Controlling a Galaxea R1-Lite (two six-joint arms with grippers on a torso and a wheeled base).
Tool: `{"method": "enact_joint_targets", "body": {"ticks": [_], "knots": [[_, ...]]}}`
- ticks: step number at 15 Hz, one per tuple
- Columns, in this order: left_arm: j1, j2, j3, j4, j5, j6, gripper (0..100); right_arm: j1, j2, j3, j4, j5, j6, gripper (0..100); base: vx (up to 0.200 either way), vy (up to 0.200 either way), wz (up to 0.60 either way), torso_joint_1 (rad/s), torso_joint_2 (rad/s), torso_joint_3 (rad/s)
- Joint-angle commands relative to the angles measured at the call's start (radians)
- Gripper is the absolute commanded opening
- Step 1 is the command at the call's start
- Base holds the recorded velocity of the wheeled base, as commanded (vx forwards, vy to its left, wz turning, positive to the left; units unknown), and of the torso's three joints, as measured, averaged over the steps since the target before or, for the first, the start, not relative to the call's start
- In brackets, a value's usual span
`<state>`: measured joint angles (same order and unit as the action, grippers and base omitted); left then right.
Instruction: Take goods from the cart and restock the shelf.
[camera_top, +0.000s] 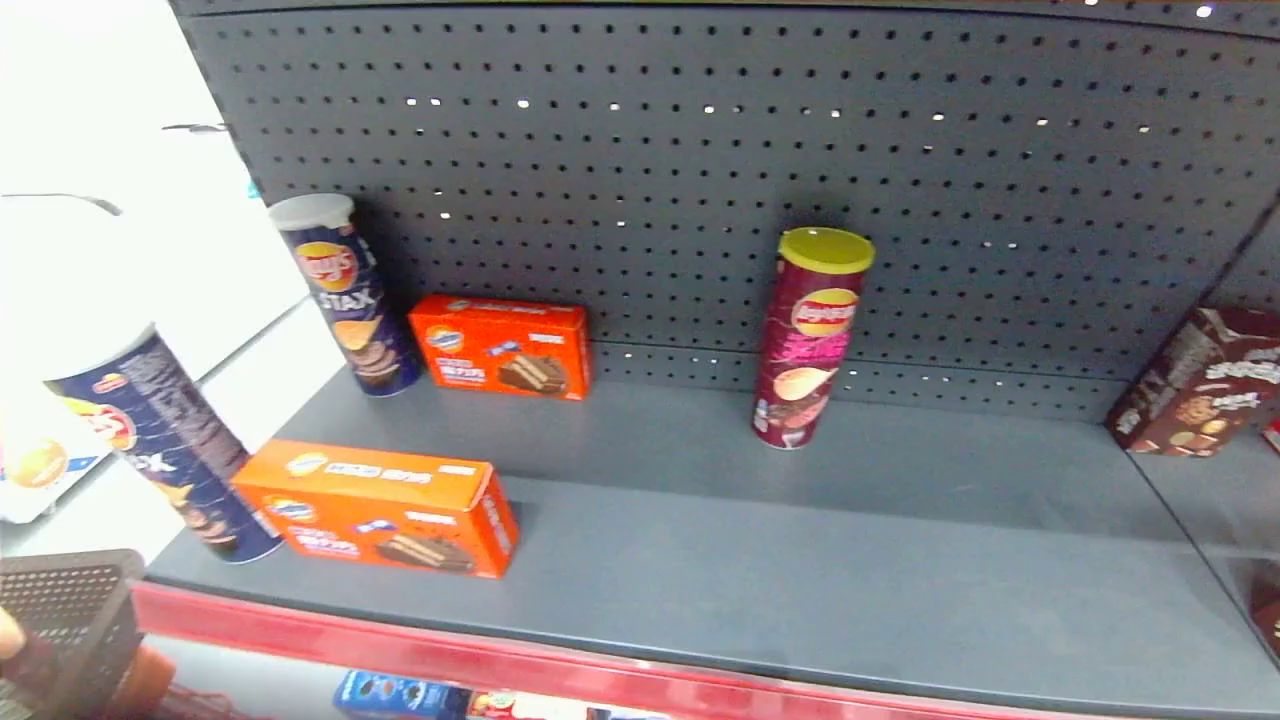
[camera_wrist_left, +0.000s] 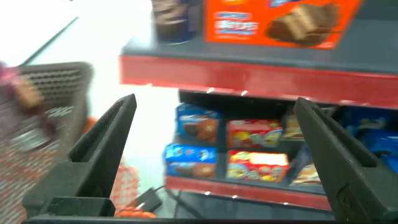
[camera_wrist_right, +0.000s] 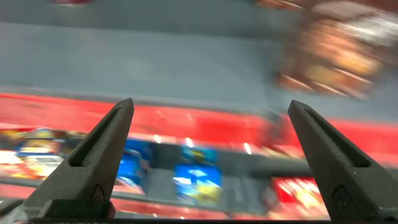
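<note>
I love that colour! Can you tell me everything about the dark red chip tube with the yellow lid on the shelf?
The tall dark red tube is a round can that looks like printed cardboard, closed by a flat yellow-green lid. Its label has a yellow-and-red badge near the top and crisp pictures lower down. It stands on its base on the grey shelf board, towards the back, just before the dark perforated back panel. No other goods touch it.
</note>
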<state>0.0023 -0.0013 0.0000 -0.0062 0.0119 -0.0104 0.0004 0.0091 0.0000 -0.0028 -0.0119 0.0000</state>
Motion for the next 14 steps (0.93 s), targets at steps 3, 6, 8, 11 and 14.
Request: {"method": "enact_joint_targets", "body": {"ticks": [3,6,8,11,14], "knots": [[0.001,0.001,0.0,0.0,0.003,-0.003,100,0.001,0.0,0.0,0.0,0.0,0.0,100,0.0,0.0,0.6,0.001,0.0,0.002],[0.001,0.001,0.0,0.0,0.003,-0.002,100,0.001,0.002,0.0,-0.002,-0.002,0.0,100,0.0,0.0,0.4,-0.002,0.0,0.003],[0.001,0.001,0.0,0.0,0.005,-0.003,100,0.001,0.002,0.0,-0.002,-0.002,0.0,100,0.0,0.0,0.0,0.0,0.0,0.0],[0.001,0.001,0.0,0.0,0.0,0.001,100,0.001,0.002,0.0,-0.002,-0.002,0.0,100,0.0,0.0,0.0,0.0,0.0,0.0],[0.001,0.001,0.0,0.0,-0.004,0.003,100,0.001,0.002,0.0,-0.002,-0.002,0.0,100,0.0,0.0,0.0,0.0,0.0,0.0]]}}
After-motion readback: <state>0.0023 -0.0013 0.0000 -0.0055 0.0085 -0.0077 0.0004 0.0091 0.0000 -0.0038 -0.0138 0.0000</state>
